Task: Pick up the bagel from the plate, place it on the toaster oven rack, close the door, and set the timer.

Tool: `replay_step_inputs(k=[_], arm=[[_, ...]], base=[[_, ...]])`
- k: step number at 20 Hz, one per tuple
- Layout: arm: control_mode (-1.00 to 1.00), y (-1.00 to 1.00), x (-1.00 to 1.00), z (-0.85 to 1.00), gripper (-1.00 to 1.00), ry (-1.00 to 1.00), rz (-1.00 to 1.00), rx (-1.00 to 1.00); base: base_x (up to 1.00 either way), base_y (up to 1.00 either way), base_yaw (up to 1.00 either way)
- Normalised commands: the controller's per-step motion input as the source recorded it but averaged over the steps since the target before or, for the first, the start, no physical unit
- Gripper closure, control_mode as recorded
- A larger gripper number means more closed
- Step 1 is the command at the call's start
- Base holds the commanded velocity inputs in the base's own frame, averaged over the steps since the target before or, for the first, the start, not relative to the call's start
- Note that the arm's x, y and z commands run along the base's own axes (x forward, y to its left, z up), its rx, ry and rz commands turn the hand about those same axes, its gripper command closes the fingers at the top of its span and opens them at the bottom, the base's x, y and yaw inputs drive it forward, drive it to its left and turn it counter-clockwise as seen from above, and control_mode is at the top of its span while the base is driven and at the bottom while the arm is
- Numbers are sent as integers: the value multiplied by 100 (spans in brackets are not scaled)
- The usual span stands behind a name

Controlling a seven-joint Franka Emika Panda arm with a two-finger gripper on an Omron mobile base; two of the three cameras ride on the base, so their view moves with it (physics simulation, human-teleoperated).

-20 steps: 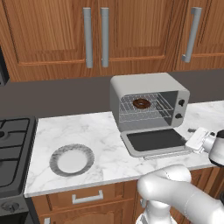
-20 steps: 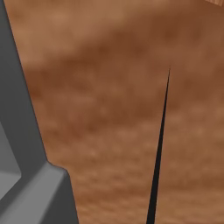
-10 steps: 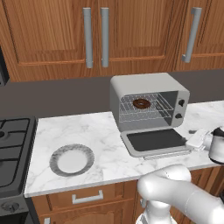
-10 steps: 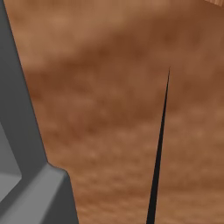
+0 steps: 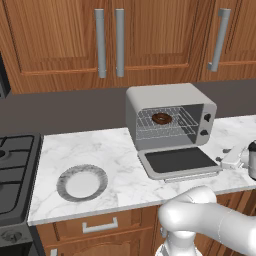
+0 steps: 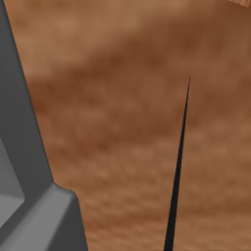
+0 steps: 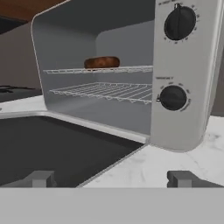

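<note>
The dark brown bagel [image 5: 161, 118] lies on the upper toaster oven rack [image 5: 150, 125] inside the light-grey toaster oven [image 5: 170, 95]. The door [image 5: 180, 161] hangs fully open, flat over the counter. My gripper [image 5: 223, 156] hovers low just right of the door's front corner, open and empty. Seen from the hand, the bagel [image 7: 101, 62] rests on the rack [image 7: 131, 69], the door [image 7: 52, 144] lies at lower left, and two dark knobs [image 7: 179, 22] sit on the right panel. My gripper [image 7: 111, 179] holds nothing. The plate [image 5: 62, 182] sits bare at the counter's left.
A gas stove [image 5: 15, 165] borders the counter on the left. Wooden wall cabinets with silver handles [image 5: 100, 42] hang above the oven. A second, lower wire rack [image 7: 105, 92] spans the oven. The right base view looks close at brown wood [image 6: 122, 122].
The hand has shifted slightly beside the door's right corner. The bagel, door and plate have not moved, and the gripper has stayed open.
</note>
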Motion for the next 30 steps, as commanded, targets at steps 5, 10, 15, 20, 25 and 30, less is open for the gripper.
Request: replay_step_inputs(k=[5,10,15,20,25,30], arm=[[-100,-25,-4,-24,-100,5,8,-16],[-100,-5,-18,-30,-100,-2,21,-7],[-100,-2,-26,-43,-100,0,17,-8],[-100,20,-12,-36,-100,0,0,-5],[-100,32,0,-27,-100,0,0,-1],[-100,27,1,-16,-100,0,4,0]], base=[[0,0,0],[0,0,0],[0,0,0],[0,0,0],[0,0,0],[0,0,0]])
